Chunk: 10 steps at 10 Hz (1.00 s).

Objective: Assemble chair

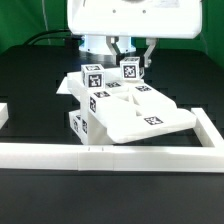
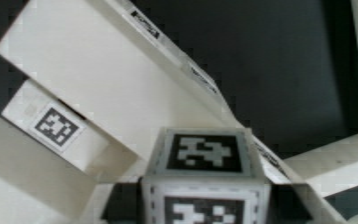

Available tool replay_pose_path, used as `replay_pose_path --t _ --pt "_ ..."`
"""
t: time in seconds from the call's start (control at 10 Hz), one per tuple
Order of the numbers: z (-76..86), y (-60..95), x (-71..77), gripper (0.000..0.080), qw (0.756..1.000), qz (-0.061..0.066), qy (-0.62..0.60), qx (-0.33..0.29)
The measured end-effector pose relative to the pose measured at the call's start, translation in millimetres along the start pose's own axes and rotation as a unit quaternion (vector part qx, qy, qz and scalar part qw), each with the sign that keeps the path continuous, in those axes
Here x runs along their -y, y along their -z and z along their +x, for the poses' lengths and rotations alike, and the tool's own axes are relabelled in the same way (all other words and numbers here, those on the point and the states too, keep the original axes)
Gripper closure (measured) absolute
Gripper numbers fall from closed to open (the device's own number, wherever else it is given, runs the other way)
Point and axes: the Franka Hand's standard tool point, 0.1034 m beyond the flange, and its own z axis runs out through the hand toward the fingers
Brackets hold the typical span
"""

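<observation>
While your hand (image 1: 131, 52) hangs behind the chair (image 1: 120, 105), its fingers look closed on a small tagged block (image 1: 131, 69), though the exterior view is coarse; chair parts sit stacked mid-counter (image 1: 30, 80), just behind the white border rail (image 1: 110, 154); wrist view shows block (image 2: 208, 160) close up.

Exterior view: frontal, slightly raised, at middle distance, facing the black table (image 1: 30, 190). Wrist view: very close, looking along the chunky white tagged plastic block (image 1: 131, 69) (image 2: 206, 165), which both views share.
</observation>
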Motion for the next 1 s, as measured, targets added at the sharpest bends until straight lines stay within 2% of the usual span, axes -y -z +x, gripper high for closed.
replay_pose_path --t 0.4,0.9,1.0 --pt "-0.6 -0.1 1.4 0.0518 0.991 0.004 -0.131 0.002" --pt "-1.5 -0.2 3.8 0.0518 0.955 0.009 -0.296 0.005" --pt "-2.0 -0.3 4.9 0.0518 0.939 0.012 -0.344 0.008"
